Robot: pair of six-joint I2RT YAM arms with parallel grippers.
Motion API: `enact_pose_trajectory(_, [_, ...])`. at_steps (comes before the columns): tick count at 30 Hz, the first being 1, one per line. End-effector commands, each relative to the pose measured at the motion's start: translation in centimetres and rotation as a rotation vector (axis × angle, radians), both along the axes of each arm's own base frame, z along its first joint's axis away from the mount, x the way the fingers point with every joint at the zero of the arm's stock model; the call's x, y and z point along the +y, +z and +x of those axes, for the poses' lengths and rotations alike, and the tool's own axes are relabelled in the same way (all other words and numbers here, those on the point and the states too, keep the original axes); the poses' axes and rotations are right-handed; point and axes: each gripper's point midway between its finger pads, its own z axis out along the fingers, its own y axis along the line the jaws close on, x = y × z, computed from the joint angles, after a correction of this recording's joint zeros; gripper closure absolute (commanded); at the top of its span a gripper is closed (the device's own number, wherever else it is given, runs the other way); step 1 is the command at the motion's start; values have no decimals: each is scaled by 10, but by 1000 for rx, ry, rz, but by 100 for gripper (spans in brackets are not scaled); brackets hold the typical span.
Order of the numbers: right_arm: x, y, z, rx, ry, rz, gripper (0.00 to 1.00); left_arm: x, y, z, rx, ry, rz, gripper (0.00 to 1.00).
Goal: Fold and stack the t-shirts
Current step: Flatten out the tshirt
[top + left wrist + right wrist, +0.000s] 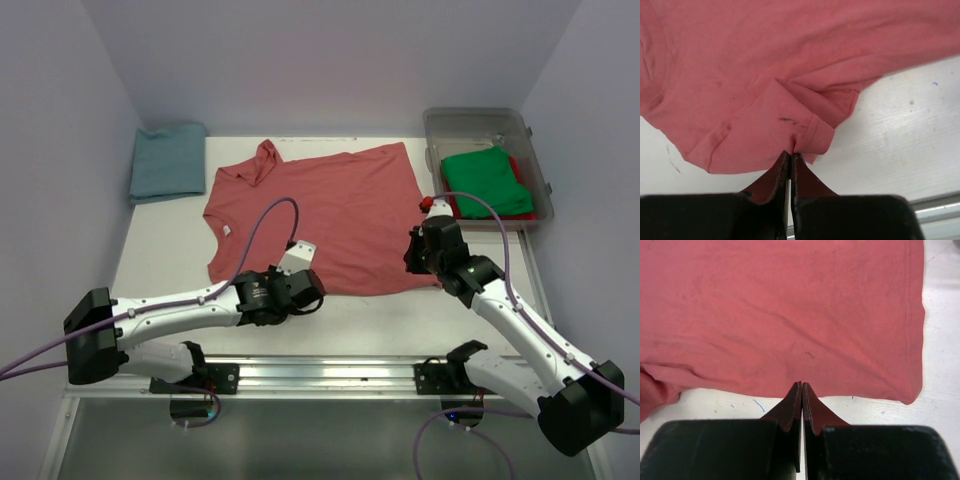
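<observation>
From above, a salmon-red cloth t-shirt (330, 215) lies spread flat in the middle of the white table (160, 260). A folded teal-blue cloth t-shirt (168, 160) sits in the upper left. In the upper right stands a clear plastic bin (480, 120) holding a bright green cloth t-shirt (487, 180). Only slivers of a red cloth t-shirt (445, 207) show beneath the green one. The left gripper (303, 283) is at the spread shirt's lower edge and the right gripper (416, 252) at its lower right corner. In this view the wrists hide the fingertips of both.

In the left wrist view, the left gripper (791, 156) has its dark jaws pressed together. They pinch a folded, hemmed bit of the salmon-red cloth t-shirt (765, 60), and the cloth puckers toward the tips. The picture cuts off the rest of the garment.

In the right wrist view, the right gripper (801, 386) is also pressed closed, its tips meeting at the straight hem of the salmon-red cloth t-shirt (790, 305). Whether cloth is caught between them is hard to make out. The shirt's corner lies at lower right, with bare table (940, 340) beyond it.
</observation>
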Motion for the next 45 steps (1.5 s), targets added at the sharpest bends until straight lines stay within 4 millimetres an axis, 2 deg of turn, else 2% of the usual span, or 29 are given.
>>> enact_pose_trajectory(1, [8,1,3,-12,9,41,100,9,23,31,-113,47,-21,98])
enact_pose_trajectory(2, [9,0,2,-11,13,44,100,14,22,45,-126,72,-36,100])
enact_pose_trajectory(5, [8,-2,0,-2,11,44,100,28,28,68,-161,118,-59,100])
enact_pose_trajectory(9, [6,-4,-4,-1,4,47,100,37,34,93,-193,158,-81,100])
enact_pose_trajectory(12, [-7,-4,-4,-8,-63,20,100,39,32,103,-177,173,-91,100])
enact_pose_trajectory(13, [-24,-6,-3,-11,-139,-36,100,41,29,105,-164,185,-88,100])
enact_pose_trajectory(15, [-42,-12,-11,22,-249,-79,98,42,28,107,-156,197,-88,100])
enact_pose_trajectory(17, [-67,-13,-13,15,-387,-146,82,43,28,108,-151,209,-92,100])
enact_pose_trajectory(19, [-81,-20,-21,56,-455,-209,57,44,31,108,-150,220,-93,100])
enact_pose_trajectory(22, [-106,-29,-29,78,-602,-305,38,54,42,109,-172,260,-80,100])
enact_pose_trajectory(25, [-115,-35,-29,88,-717,-321,25,62,56,109,-196,278,-80,100])
enact_pose_trajectory(29, [-104,-52,-19,95,-758,-256,27,81,65,106,-215,316,-38,100])
enact_pose_trajectory(33, [-101,-68,-14,114,-768,-261,30,95,71,98,-222,347,-26,100])
enact_pose_trajectory(41, [-100,-71,-13,113,-779,-251,35,125,85,85,-256,419,21,100])
enact_pose_trajectory(45, [-99,-74,-13,110,-780,-231,40,129,90,85,-273,426,16,100])
